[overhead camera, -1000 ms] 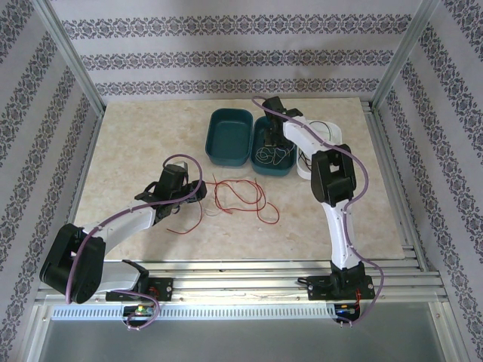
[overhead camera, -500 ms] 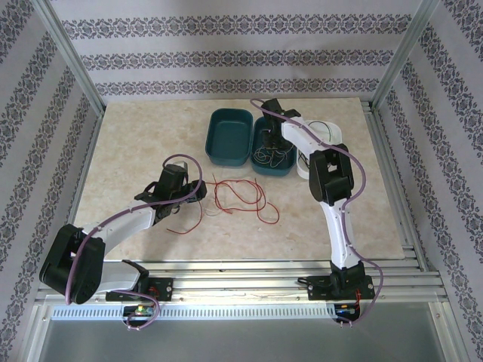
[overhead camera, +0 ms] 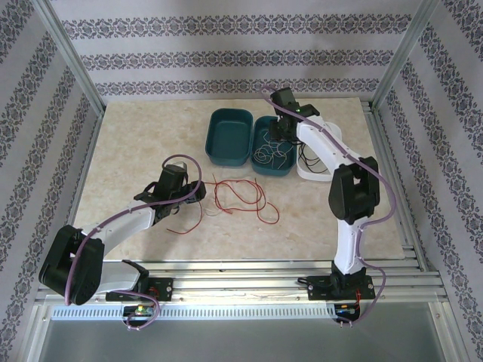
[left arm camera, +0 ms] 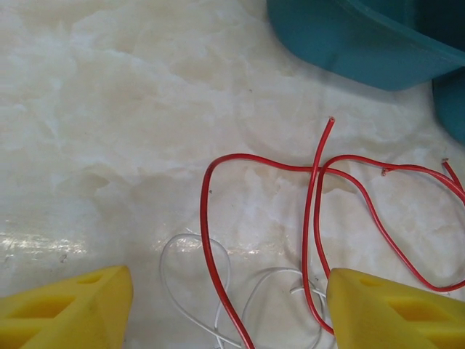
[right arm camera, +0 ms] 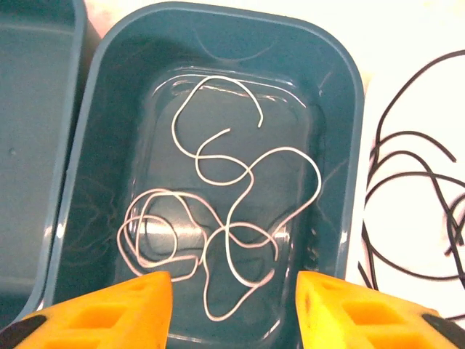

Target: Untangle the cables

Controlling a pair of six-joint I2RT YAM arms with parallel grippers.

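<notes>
This is a robotics lab test cell. The work area is boxed in by an aluminium-profile frame (overhead camera: 73, 60), and the panels behind and beside it are covered with striped damask wallpaper (overhead camera: 226, 59). The desk (overhead camera: 128, 151) is a marble-look board set inside that frame. Two white-and-black robot arms, the left arm (overhead camera: 128, 221) and the right arm (overhead camera: 349, 241), are bolted side by side to slotted aluminium rails (overhead camera: 249, 273) at the near edge. Lilac cabling (overhead camera: 73, 275) runs along the arms. A slotted plastic wiring duct (overhead camera: 241, 311) lies just in front of the rails.
</notes>
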